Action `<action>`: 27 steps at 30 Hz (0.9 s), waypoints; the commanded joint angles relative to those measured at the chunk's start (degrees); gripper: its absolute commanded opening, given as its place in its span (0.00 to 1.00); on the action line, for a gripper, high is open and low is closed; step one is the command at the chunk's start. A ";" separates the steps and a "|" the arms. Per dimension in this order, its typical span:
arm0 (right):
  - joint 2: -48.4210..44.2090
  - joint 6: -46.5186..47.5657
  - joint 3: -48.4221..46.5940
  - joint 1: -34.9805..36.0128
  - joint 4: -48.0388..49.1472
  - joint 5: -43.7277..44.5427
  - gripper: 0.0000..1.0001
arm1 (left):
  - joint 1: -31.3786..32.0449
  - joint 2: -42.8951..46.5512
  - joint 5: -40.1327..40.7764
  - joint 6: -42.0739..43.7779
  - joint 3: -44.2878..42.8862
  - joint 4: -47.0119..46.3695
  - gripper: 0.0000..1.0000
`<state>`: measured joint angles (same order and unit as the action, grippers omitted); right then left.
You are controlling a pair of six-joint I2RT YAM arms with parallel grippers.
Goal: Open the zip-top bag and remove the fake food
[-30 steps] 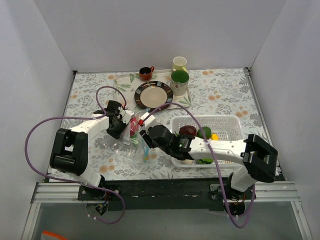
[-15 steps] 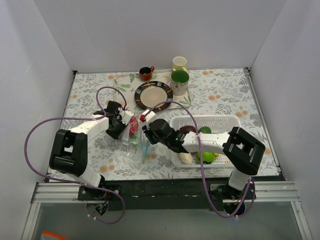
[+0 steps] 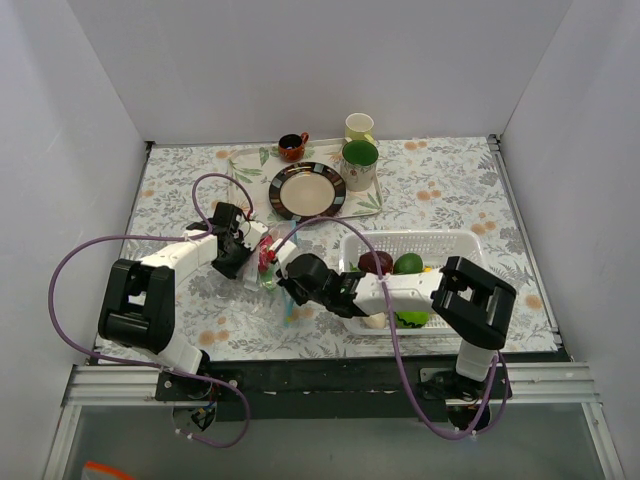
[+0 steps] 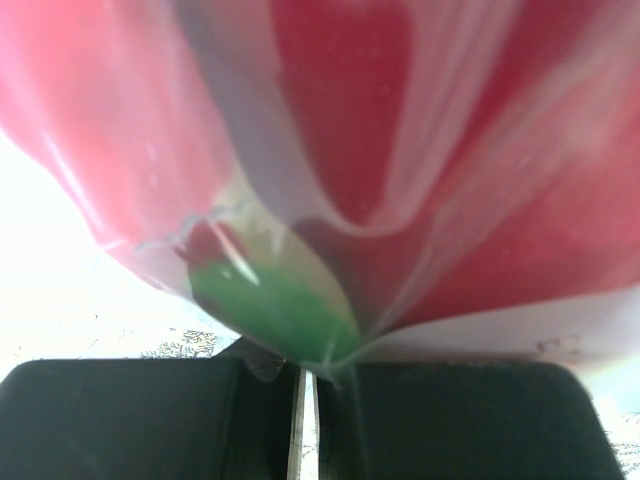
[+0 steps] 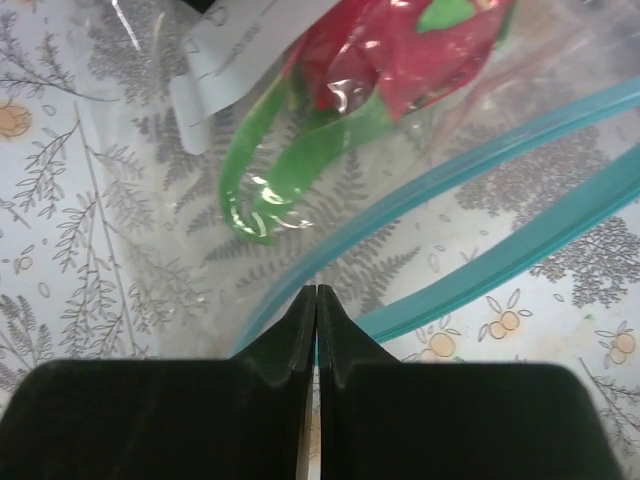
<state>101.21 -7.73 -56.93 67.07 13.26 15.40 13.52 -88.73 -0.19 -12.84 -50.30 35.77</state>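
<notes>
The zip-top bag (image 3: 258, 292) lies crinkled on the floral table between both grippers, its mouth open. My left gripper (image 3: 245, 262) is shut on the bag's far plastic (image 4: 330, 365). Red and green fake food (image 4: 330, 150) presses against the film right above the jaws. My right gripper (image 3: 287, 284) is shut at the mouth, its tips (image 5: 316, 292) on the upper light blue zip strip (image 5: 470, 160). The second strip (image 5: 530, 245) runs to the right. A red toy with a green stem loop (image 5: 390, 60) lies inside the bag, just beyond the tips.
A white perforated basket (image 3: 445, 240) stands right of the bag, holding dark brown (image 3: 376, 262), green (image 3: 406, 265), yellow and white toy foods. A plate (image 3: 307, 188), a brown cup (image 3: 292, 147), a green-lined mug (image 3: 360, 163) and a cream cup (image 3: 359, 126) stand at the back.
My right arm has folded in and its gripper has moved a little nearer and left, onto the bag's mouth. The left gripper has kept its hold in the same place.
</notes>
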 commanded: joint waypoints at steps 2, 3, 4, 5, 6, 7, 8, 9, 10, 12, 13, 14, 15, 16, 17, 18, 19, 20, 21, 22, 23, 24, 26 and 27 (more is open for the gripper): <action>0.92 3.85 -3.62 1.75 0.02 2.18 0.01 | 0.10 0.75 0.71 0.36 0.29 1.06 0.00; 1.27 4.12 -3.89 1.75 0.02 2.01 0.01 | 0.10 0.75 0.71 0.36 0.38 1.06 0.00; 1.45 4.56 -4.07 1.75 0.28 1.83 0.01 | 0.02 0.92 0.71 0.45 0.47 1.06 0.00; 1.62 5.43 -4.50 1.75 0.28 1.83 0.01 | 0.10 1.01 0.97 0.54 0.56 1.14 0.00; 2.15 5.88 -4.68 1.75 0.45 1.57 0.01 | 0.02 1.10 1.15 0.80 0.64 1.06 0.00; 2.41 6.40 -4.86 1.75 0.80 1.48 0.01 | 0.10 1.10 1.33 0.80 0.65 1.06 0.00; 2.76 6.93 -5.12 1.75 0.98 1.56 0.01 | 0.10 1.19 1.33 0.89 0.73 1.14 0.00; 3.46 7.63 -5.21 1.66 1.50 1.65 0.01 | 0.10 1.28 1.33 0.97 0.82 1.06 0.00; 3.73 9.12 -5.21 1.75 2.55 1.74 0.01 | 0.02 1.28 1.24 0.98 0.65 1.14 0.00; 4.52 10.36 -4.86 1.40 3.88 0.34 0.01 | 0.10 1.28 1.24 0.98 0.56 1.14 0.00; 4.78 10.62 -4.60 1.22 4.67 -2.62 0.01 | 0.02 1.19 1.24 0.98 0.64 1.15 0.00; 4.96 10.80 -3.99 0.70 7.37 -4.83 0.02 | 0.02 1.19 1.15 0.98 0.56 1.15 0.00; 5.22 10.63 -3.29 0.43 8.96 -6.77 0.06 | 0.02 1.10 1.15 0.98 0.56 1.15 0.00; 5.31 9.58 -2.67 0.08 9.85 -10.00 0.14 | 0.02 1.01 1.24 1.06 0.64 1.15 0.00; 5.66 8.79 -2.75 -0.44 10.64 -11.34 0.32 | 0.02 1.01 1.24 1.15 0.65 1.15 0.00; 6.28 8.17 -2.93 -0.53 10.74 -12.40 0.36 | 0.02 0.93 1.24 1.15 0.65 1.15 0.00; 6.46 8.17 -2.58 -0.53 11.26 -14.24 0.39 | 0.02 1.01 1.33 1.24 0.56 1.15 0.00; 6.46 8.17 -2.14 -0.53 12.31 -14.86 0.44 | 0.10 1.01 1.33 1.33 0.64 1.15 0.00; 6.54 8.17 -1.88 -0.53 13.54 -14.96 0.47 | 0.10 1.01 1.33 1.41 0.65 1.06 0.00; 6.72 6.95 -1.96 -0.53 13.64 -14.87 0.50 | 0.02 1.10 1.42 1.50 0.65 1.06 0.00; 7.07 6.67 -2.31 -0.53 13.55 -14.70 0.54 | 0.02 1.10 1.33 1.50 0.56 1.14 0.00; 7.51 6.76 -2.75 -0.53 13.12 -14.70 0.55 | 0.10 1.10 1.24 1.50 0.38 1.23 0.00; 7.86 7.37 -3.62 -0.45 12.76 -14.96 0.57 | 0.02 1.28 1.15 1.42 0.29 1.49 0.00; 8.04 7.55 -3.72 -0.45 12.59 -14.96 0.57 | 0.02 1.28 1.07 1.42 0.12 1.58 0.00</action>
<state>108.03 -0.05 -59.09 66.28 22.44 2.98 13.52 -88.73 0.25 -11.88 -50.30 35.83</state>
